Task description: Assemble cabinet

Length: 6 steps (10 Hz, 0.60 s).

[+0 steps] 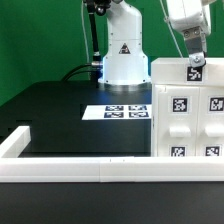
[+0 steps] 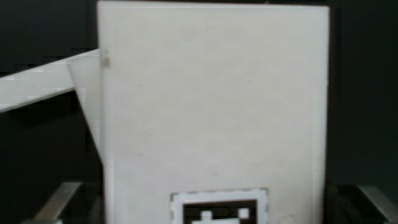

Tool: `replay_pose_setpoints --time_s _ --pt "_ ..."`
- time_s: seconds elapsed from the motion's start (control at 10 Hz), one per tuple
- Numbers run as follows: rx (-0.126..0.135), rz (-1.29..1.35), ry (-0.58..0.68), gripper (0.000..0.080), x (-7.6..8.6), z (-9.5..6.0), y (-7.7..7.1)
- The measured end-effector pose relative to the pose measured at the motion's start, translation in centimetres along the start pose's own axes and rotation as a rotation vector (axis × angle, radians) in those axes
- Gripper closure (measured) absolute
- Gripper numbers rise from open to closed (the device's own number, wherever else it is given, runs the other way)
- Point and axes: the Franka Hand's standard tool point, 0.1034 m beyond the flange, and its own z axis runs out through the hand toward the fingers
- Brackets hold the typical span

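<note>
The cabinet (image 1: 190, 110), a large white box with square tag markers on its faces, stands upright at the exterior view's right, against the front rail. My gripper (image 1: 194, 58) hangs right over its top edge. In the wrist view the cabinet's plain white face (image 2: 214, 100) fills the middle, with one tag (image 2: 221, 208) near my gripper (image 2: 214, 205). A grey finger (image 2: 66, 200) shows on each side of the white body. The gripper straddles the cabinet and grips it.
A long low white border rail (image 1: 90, 168) runs along the front and up the exterior view's left side; a piece of it shows in the wrist view (image 2: 36, 90). The marker board (image 1: 125, 110) lies on the black table (image 1: 60, 115) before the robot base (image 1: 122, 55).
</note>
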Motion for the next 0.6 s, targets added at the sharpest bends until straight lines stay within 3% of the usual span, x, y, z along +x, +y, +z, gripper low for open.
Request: replay_pose_setpoints --time_s 0.2,0.3,0.4,0.6 --pt "-0.001 -0.021 0.0 0.024 0.0 0.1 0.1" --pt "-0.004 -0.035 -0.001 0.0169 -0.1 0.1 0.1" --pt "-0.022 -0.102 -0.01 0.0169 0.0 -0.3 0.0" --pt "-0.029 -0.168 -0.035 0.0153 -0.6 -1.9 -0.3"
